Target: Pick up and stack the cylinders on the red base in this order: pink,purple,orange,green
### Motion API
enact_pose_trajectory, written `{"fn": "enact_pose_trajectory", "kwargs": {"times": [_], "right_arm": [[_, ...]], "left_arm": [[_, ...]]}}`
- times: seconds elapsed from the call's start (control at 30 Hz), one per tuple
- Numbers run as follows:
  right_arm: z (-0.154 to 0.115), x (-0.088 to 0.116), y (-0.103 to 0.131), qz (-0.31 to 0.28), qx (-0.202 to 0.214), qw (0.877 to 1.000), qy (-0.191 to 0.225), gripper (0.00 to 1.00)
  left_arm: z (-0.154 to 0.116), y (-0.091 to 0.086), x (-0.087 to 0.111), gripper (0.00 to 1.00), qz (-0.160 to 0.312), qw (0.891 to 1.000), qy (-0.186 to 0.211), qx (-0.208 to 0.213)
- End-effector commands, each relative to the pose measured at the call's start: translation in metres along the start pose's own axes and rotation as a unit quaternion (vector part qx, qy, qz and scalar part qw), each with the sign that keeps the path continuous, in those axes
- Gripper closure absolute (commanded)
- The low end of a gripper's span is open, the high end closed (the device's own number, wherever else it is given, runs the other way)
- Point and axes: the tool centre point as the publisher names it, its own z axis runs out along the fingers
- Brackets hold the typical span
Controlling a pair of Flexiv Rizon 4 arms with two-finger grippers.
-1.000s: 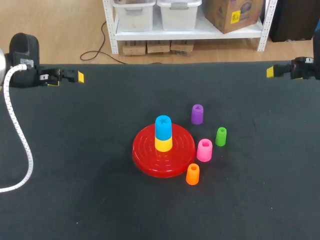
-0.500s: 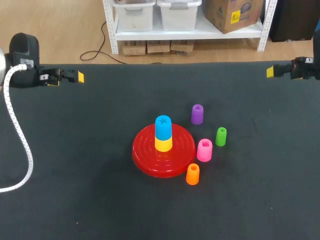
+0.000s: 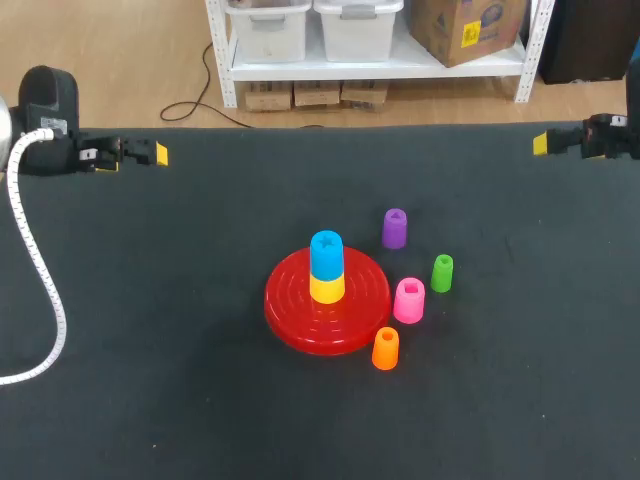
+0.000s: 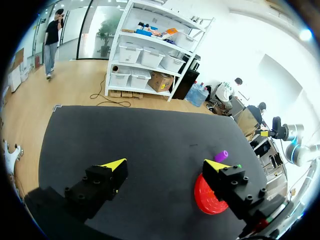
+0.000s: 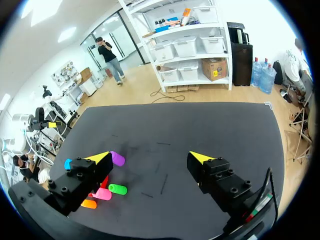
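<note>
Left gripper [image 4: 166, 165] and right gripper [image 5: 150, 157], both open and empty, sit at the worktop's [image 3: 150, 350] far corners, well apart from the red base [image 3: 300, 325], probably a rest pose. The pink cylinder [image 3: 409, 300], purple cylinder [image 3: 395, 228], orange cylinder [image 3: 386, 348] and green cylinder [image 3: 442, 272] stand loose beside the base. A blue cylinder [image 3: 326, 254] on a yellow cylinder [image 3: 327, 289] already occupies its centre.

Wrist views: the left gripper [image 4: 165, 165] has two blocky matte-black fingers [image 4: 100, 182], each capped by a bright yellow wedge tip, with small round screw recesses on the upper faces. The right gripper [image 5: 152, 157] is the same build, with yellow tips and screw recesses, plus a thin dark cable [image 5: 269, 187] looping at its right side.

Head view: the left arm [image 3: 48, 95] shows a rounded black housing with a small pale label. A white ribbed hose [image 3: 35, 270] trails from it along the near left. The right arm [image 3: 612, 135] is black and angular.
</note>
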Motion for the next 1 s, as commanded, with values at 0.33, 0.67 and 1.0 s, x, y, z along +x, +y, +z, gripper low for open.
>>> {"fn": "enact_pose_trajectory", "kwargs": {"times": [0.33, 0.67, 1.0], "right_arm": [[0.0, 0.0, 0.0, 0.0, 0.0, 1.0, 0.0, 0.0], [0.0, 0.0, 0.0, 0.0, 0.0, 1.0, 0.0, 0.0], [0.0, 0.0, 0.0, 0.0, 0.0, 1.0, 0.0, 0.0]], "left_arm": [[0.0, -0.001, -0.001, 0.0, -0.001, 1.0, 0.003, -0.004], [0.0, -0.006, -0.002, 0.0, 0.018, 1.0, -0.011, 0.021], [-0.015, -0.06, 0.027, 0.0, 0.156, 0.958, -0.061, 0.234]]}}
